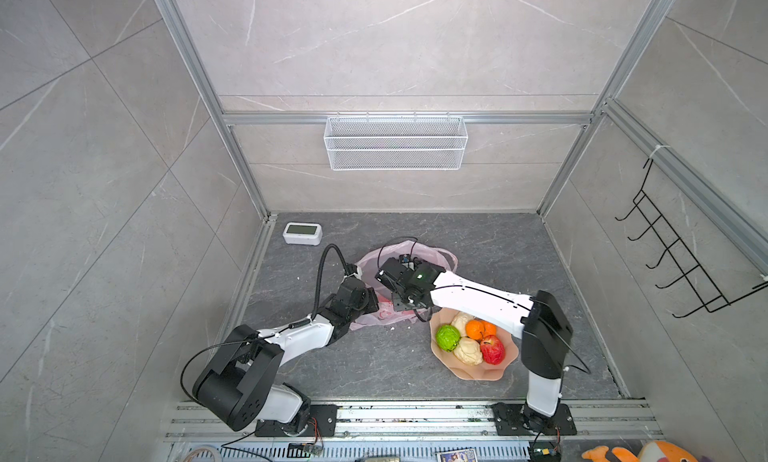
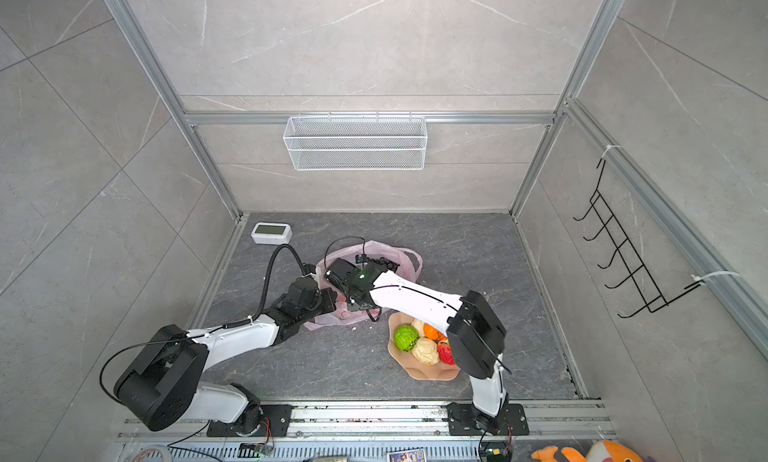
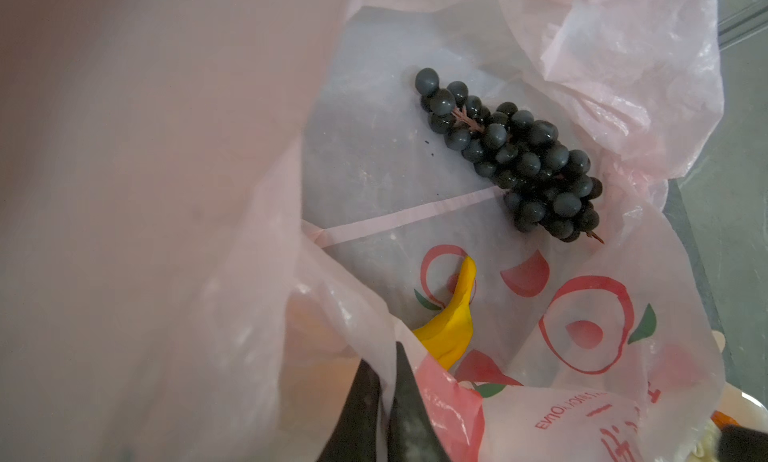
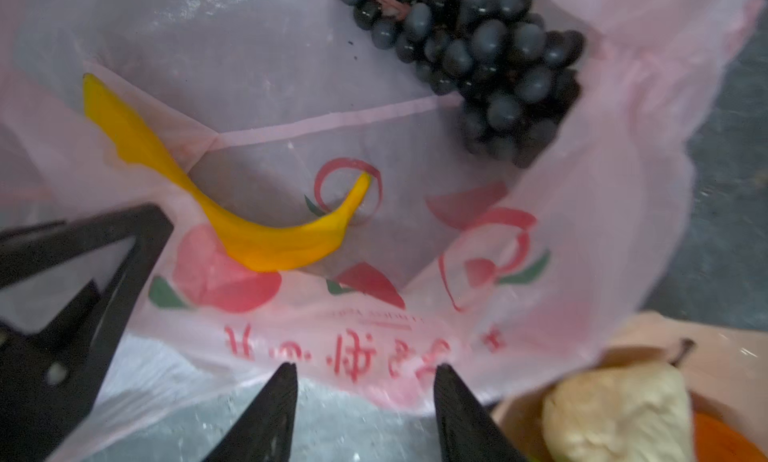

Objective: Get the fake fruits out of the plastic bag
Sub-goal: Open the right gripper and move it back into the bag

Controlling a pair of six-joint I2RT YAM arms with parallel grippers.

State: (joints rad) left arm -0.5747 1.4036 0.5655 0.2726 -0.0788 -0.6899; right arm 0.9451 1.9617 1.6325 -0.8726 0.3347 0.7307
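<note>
Pink plastic bag (image 3: 623,107) is pinched in the left pincer (image 3: 382,356); right pincer (image 4: 368,368) stands half-open, empty.

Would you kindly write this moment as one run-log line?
left gripper: shut on bag | right gripper: open, empty | in bag: banana, grapes | dish: other fruits

the bag (image 4: 353,348) bears red print, seen from its wrong side and so mirrored: one row of large chinese characters and, next to it, a thin line of small latin letters, neither clear enough to read. the clock (image 1: 302,233), at 10 o'clock from the bag, shows no legible digits. the card (image 1: 455,455), at 6 o'clock, carries a qr-like patch, too small to read.
</note>
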